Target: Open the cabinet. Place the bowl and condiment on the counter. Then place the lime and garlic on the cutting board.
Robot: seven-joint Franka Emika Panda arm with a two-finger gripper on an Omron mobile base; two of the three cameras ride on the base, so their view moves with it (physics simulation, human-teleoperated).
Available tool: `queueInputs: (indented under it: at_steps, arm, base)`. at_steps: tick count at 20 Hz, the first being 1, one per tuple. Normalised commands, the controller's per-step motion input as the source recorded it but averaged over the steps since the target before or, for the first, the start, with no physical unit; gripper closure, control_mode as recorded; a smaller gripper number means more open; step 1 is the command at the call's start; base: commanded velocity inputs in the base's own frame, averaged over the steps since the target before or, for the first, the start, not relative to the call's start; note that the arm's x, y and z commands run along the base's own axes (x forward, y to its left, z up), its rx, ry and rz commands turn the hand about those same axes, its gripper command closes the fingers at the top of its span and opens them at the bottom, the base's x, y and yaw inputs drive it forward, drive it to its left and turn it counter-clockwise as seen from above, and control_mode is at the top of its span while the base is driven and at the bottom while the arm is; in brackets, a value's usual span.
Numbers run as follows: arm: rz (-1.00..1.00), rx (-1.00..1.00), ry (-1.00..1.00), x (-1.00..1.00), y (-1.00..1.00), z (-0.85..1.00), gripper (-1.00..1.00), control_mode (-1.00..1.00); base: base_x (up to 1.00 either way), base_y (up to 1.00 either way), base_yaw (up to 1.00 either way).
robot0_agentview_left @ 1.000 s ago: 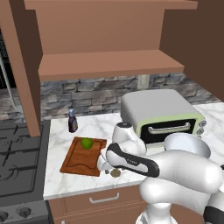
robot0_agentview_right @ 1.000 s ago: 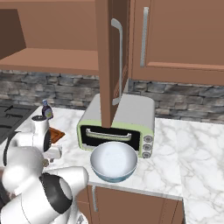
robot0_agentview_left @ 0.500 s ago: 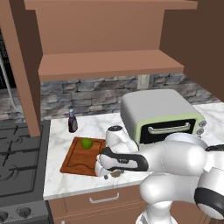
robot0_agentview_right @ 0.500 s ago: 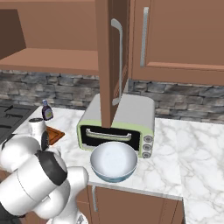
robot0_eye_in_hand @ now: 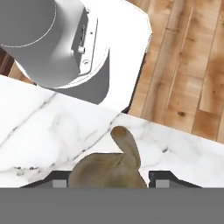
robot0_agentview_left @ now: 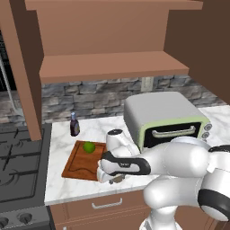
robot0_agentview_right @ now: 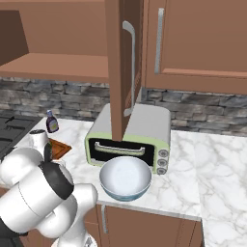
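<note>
A: Where is the lime [robot0_agentview_left: 89, 147]?
B: It lies on the cutting board [robot0_agentview_left: 80, 163], right of the condiment [robot0_agentview_left: 74, 125].
A: The hand [robot0_agentview_left: 113, 178]?
B: Low at the counter [robot0_agentview_left: 64, 134] edge, its fingers [robot0_eye_in_hand: 61, 182] either side of the garlic [robot0_eye_in_hand: 113, 167]; whether they grip it cannot be told.

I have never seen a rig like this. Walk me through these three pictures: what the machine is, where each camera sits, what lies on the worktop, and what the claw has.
The machine is a white robot arm on a drivable base in a simulated kitchen. Two cameras ride behind it, left and right; the third sits on the hand. On the marble counter stand a dark condiment bottle, a cutting board with the lime on it, a toaster oven and a blue-and-white bowl. The cabinet door hangs open. The gripper, down at the counter's front edge, has the garlic between its fingertips; whether it grips yet is unclear.
</note>
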Motion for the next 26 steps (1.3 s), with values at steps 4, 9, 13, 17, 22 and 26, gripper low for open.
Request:
queueInputs:
  at_steps: [4,9,13,17,22,26]
  arm:
    - [0.00,0.00,0.00,0.00,0.00,0.00,1.00,-1.00]
    - [0.00,0.00,-0.02,0.00,-0.01,0.48,1.00,-1.00]
    - [0.03,0.00,-0.05,0.25,0.09,0.95,1.00,-1.00]
    - [0.01,0.00,-0.08,0.16,0.26,0.76,1.00,-1.00]
    - [0.01,0.00,-0.10,0.29,0.48,0.05,1.00,-1.00]
    - [0.03,0.00,-0.16,0.31,0.31,0.00,1.00,-1.00]
  base:
    - [0.00,0.00,0.00]
    - [0.00,0.00,0.00]
    - [0.00,0.00,0.00]
    - [0.00,0.00,0.00]
    - [0.00,0.00,0.00]
    - [0.00,0.00,0.00]
